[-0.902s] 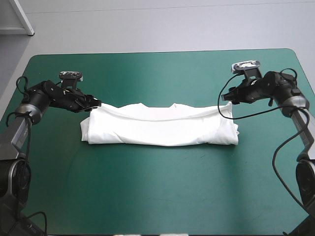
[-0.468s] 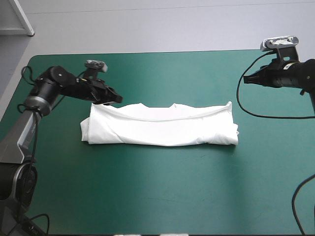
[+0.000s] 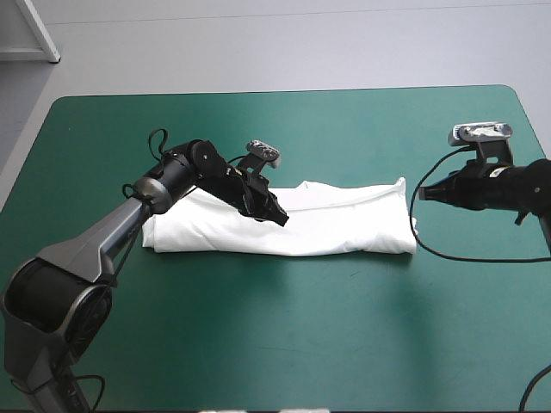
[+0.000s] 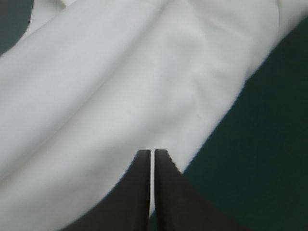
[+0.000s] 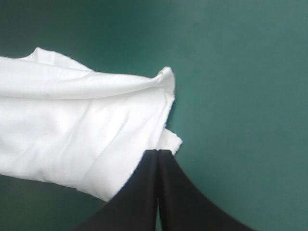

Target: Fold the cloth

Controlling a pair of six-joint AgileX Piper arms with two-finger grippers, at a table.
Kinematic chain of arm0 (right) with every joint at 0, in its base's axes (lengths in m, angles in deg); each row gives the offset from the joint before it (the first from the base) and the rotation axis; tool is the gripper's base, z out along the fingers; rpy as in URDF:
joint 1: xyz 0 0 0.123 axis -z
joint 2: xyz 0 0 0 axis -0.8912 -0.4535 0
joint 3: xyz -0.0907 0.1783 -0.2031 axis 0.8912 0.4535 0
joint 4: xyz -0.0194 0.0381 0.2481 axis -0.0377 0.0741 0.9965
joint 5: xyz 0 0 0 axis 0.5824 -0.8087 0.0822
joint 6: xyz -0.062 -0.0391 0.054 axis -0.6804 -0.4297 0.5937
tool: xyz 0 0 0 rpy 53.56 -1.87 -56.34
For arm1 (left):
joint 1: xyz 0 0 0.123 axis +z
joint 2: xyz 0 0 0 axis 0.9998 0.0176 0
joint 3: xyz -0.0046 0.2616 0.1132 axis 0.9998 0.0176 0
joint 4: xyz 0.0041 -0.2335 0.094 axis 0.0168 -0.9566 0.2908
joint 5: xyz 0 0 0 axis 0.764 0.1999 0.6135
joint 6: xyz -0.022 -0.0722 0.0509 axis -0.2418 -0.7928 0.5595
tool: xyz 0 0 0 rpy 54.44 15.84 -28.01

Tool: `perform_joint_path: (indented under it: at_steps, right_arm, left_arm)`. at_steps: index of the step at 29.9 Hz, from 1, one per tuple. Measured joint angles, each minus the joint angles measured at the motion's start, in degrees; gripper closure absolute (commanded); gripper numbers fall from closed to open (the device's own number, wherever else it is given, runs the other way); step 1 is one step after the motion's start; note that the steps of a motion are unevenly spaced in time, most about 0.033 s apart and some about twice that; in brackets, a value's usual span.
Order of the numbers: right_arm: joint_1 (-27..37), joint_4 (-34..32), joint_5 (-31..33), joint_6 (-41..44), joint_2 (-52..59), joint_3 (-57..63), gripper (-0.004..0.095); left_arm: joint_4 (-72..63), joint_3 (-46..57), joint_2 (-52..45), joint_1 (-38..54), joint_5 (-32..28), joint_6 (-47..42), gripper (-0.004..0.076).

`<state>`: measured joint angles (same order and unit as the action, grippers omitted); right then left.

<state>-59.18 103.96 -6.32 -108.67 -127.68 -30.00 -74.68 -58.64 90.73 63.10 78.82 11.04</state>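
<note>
White, folded into a long band on the teal-green cover (image 3: 275, 344), the T-shirt (image 3: 344, 225) lies beneath my clenched left gripper (image 3: 281, 219), my right gripper (image 3: 424, 194) clenched too, just beside its end.

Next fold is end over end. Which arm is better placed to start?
Right, probably. The right gripper sits just off the right end of the T-shirt; the left gripper hangs over its middle, away from either end. Fingers shut on both.

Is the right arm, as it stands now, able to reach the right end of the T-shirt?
Probably yes. The right gripper sits just beside that end of the T-shirt, and nothing lies between them. It is shut, so it would have to open first.
</note>
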Motion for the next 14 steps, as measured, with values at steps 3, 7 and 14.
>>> perform_joint_path:
  at_steps: [3, 7, 14]
  right_arm:
    - [0.0, 4.4, -3.1, -2.0, 0.0, 4.1, 0.0924]
    - [0.0, 8.0, -5.6, -2.8, -1.2, 5.6, 0.0823]
    - [0.0, 12.2, -3.4, -5.0, -7.3, 5.7, 0.034]
  left_arm:
    - [-0.1, 0.0, 3.4, 0.0, 0.1, -0.4, 0.0705]
    - [-1.2, -0.1, 7.7, 0.0, 0.0, -0.5, 0.0705]
    - [-2.9, -0.8, 10.1, 0.1, 0.1, -0.5, 0.0705]
